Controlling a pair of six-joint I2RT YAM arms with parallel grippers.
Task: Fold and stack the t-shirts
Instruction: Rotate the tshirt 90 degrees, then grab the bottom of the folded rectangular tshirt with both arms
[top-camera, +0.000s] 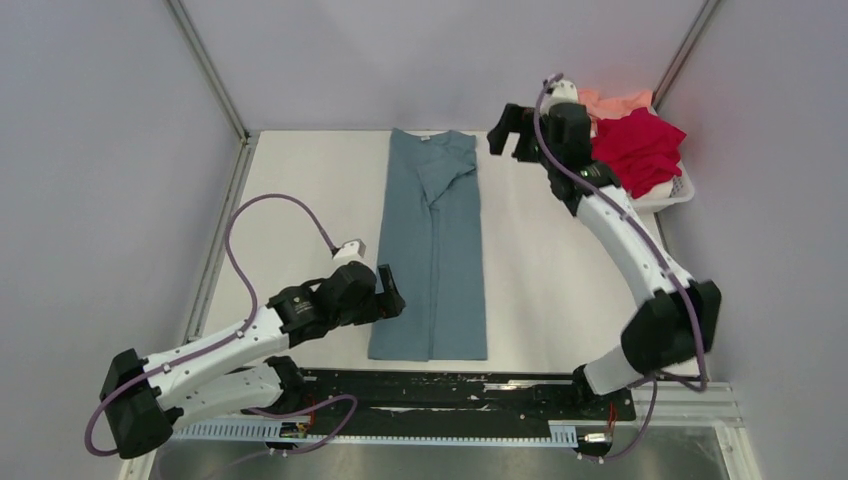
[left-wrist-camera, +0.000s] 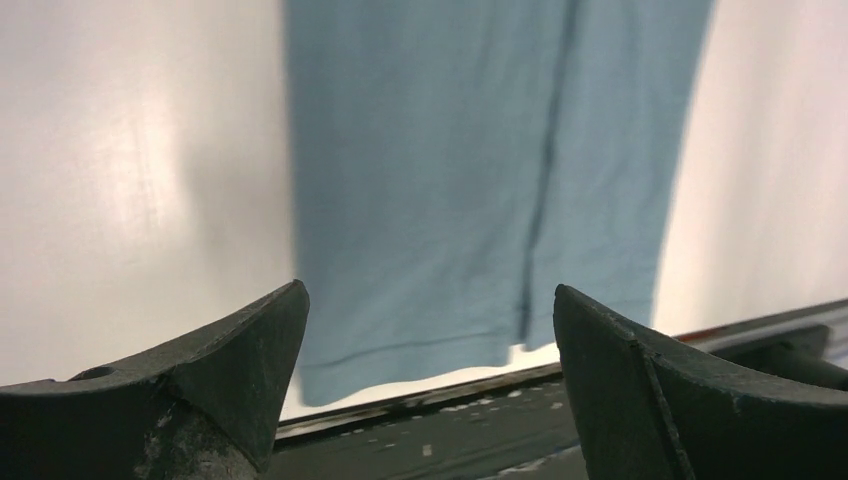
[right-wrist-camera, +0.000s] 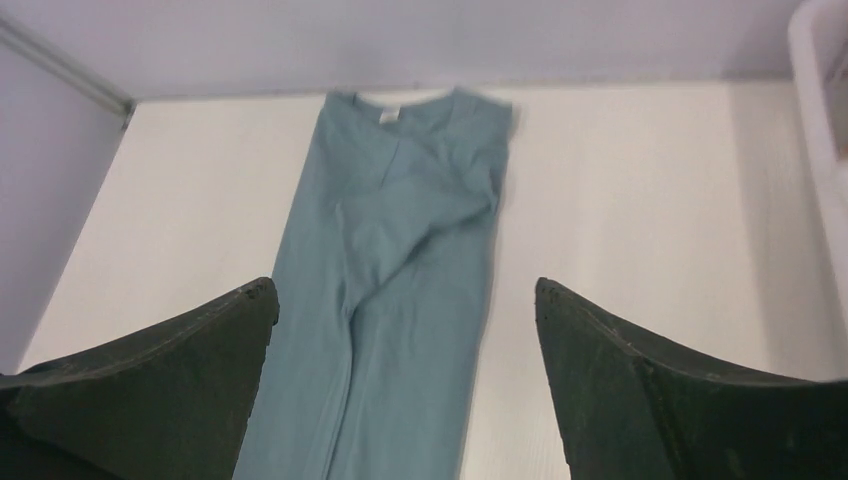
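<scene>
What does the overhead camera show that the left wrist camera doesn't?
Only overhead: the right arm and open right claw at the far end, plus the red t-shirt and pink t-shirt heaped in the white basket. Only left wrist: a close look at the near hem of the teal t-shirt, between the dark fingers of the open left claw. Both: the teal t-shirt lying as a long narrow strip on the white table, ungripped.

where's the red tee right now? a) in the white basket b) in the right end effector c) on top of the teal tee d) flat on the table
a, the red tee sits bunched in the basket at the far right, apart from the teal tee laid out flat.
</scene>
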